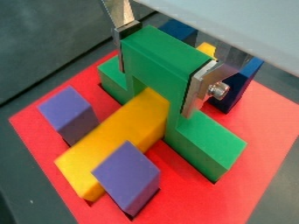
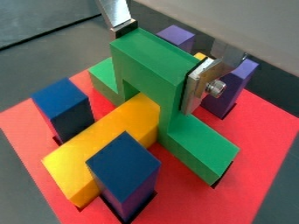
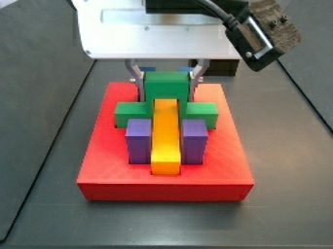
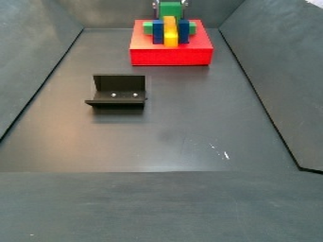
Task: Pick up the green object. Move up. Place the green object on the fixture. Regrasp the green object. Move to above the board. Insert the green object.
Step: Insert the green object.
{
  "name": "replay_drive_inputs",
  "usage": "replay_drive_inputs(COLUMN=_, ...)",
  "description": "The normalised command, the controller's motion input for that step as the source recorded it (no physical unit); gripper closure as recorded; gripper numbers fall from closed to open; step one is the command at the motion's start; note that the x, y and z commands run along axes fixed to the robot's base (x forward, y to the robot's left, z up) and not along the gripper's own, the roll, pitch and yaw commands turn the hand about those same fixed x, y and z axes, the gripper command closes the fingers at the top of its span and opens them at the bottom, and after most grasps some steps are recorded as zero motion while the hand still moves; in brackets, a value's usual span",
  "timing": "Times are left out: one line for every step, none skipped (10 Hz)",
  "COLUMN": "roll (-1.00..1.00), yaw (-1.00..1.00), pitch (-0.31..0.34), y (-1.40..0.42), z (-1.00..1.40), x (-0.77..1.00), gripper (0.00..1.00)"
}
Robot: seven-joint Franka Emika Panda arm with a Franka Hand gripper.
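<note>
Green object [image 1: 163,66] straddles the yellow bar [image 1: 117,140] on the board [image 1: 263,175], gripper [image 1: 158,61] clamped across its top.

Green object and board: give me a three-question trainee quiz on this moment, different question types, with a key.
1. True or false: the gripper has its silver fingers on opposite sides of the green object.
2. Multiple choice: the green object stands astride which piece on the board? A) the yellow bar B) a purple block C) a blue block
3. Fill in: the fixture stands on the dark floor, ____ from the board.

Key: 1 true. 2 A. 3 apart; nothing rests on it.
</note>
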Motion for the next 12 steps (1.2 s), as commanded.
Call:
replay_drive_inputs(roll=0.01, yaw=0.37, pitch=-0.019, y=-0.01, z=-0.19, x=0.16, gripper=1.0)
replay_drive_inputs(roll=0.04, yaw=0.32, pitch=-0.064, y=-0.08, z=-0.3, x=0.03, gripper=1.0)
replay_drive_inputs(roll=0.06, yaw=0.15, pitch=-0.099, y=-0.05, z=-0.37, x=0.0, gripper=1.0)
replay_drive_inputs(roll=0.16, yaw=0.0, pitch=-0.093, y=-0.04, z=-0.37, x=-0.03, gripper=1.0)
replay_drive_inputs(roll=0.26, yaw=-0.01, pitch=-0.051, y=-0.06, z=-0.31, x=-0.05, gripper=1.0)
replay_drive_inputs(roll=0.26, yaw=-0.09, pitch=-0.039, y=-0.13, z=-0.32, x=-0.04, gripper=1.0)
replay_drive_inputs(roll=0.22, yaw=-0.05, pitch=-0.09, y=-0.12, z=-0.39, x=-0.04, gripper=1.0)
replay_drive_inputs(roll=0.15, yaw=-0.02, pitch=-0.116, y=-0.06, z=-0.44, x=0.0, gripper=1.0)
replay_drive_inputs(roll=0.1, yaw=-0.01, pitch=-0.131, y=0.0, z=-0.46, x=0.0, gripper=1.0)
replay_drive_inputs(roll=0.0, yaw=0.0, pitch=-0.017, y=0.0, z=-0.04, x=0.0, gripper=1.0)
replay_drive_inputs(roll=0.0, yaw=0.0, pitch=-0.007, y=0.0, z=0.0, x=0.0, gripper=1.0)
replay_drive_inputs(roll=0.0, yaw=0.0, pitch=0.0, y=0.0, z=0.0, x=0.0, gripper=1.0)
